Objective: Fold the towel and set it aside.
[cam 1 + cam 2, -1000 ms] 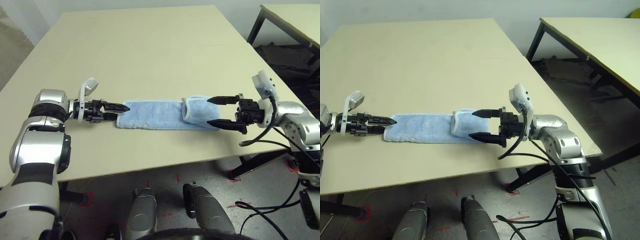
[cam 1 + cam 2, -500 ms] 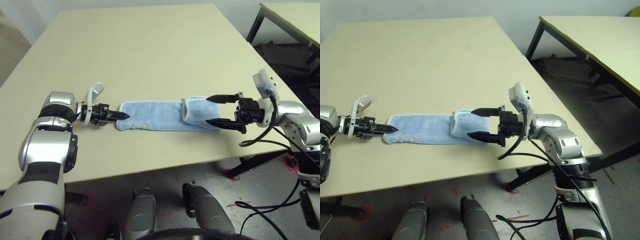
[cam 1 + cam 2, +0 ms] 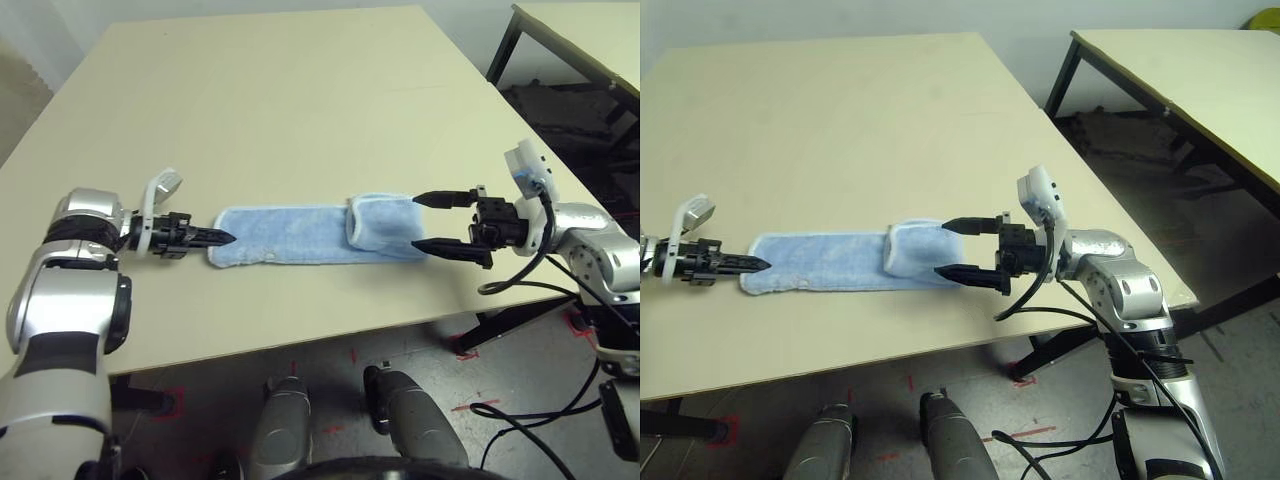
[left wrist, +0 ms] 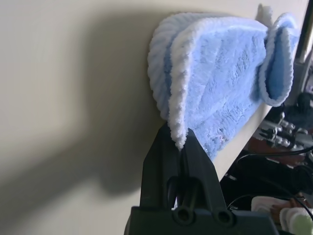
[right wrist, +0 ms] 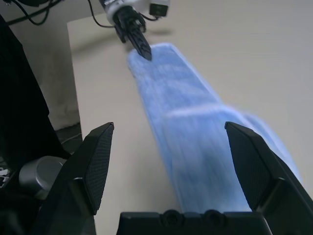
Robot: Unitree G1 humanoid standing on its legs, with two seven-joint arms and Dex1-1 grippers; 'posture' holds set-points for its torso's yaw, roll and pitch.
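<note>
The towel (image 3: 290,235) is a light blue strip with white edging, lying flat across the near part of the tan table (image 3: 300,110). Its right end is folded back over itself (image 3: 382,223). My left gripper (image 3: 222,238) is shut on the towel's left end; in the left wrist view the black fingertips (image 4: 166,147) pinch the white edge of the towel (image 4: 220,73). My right gripper (image 3: 418,221) is open, with one finger on each side of the folded right end. In the right wrist view the towel (image 5: 195,142) runs away between the wide-spread fingers (image 5: 98,156).
The table's front edge (image 3: 330,335) runs just below the towel, and its right edge is close to my right wrist. A second table (image 3: 1180,70) with black legs stands to the back right. Cables lie on the floor (image 3: 520,420) beneath my right arm.
My left gripper has shut on the towel's left end and drawn it to the left, so the strip has slid left. The right gripper has stayed open in place. The view has also shifted slightly.
</note>
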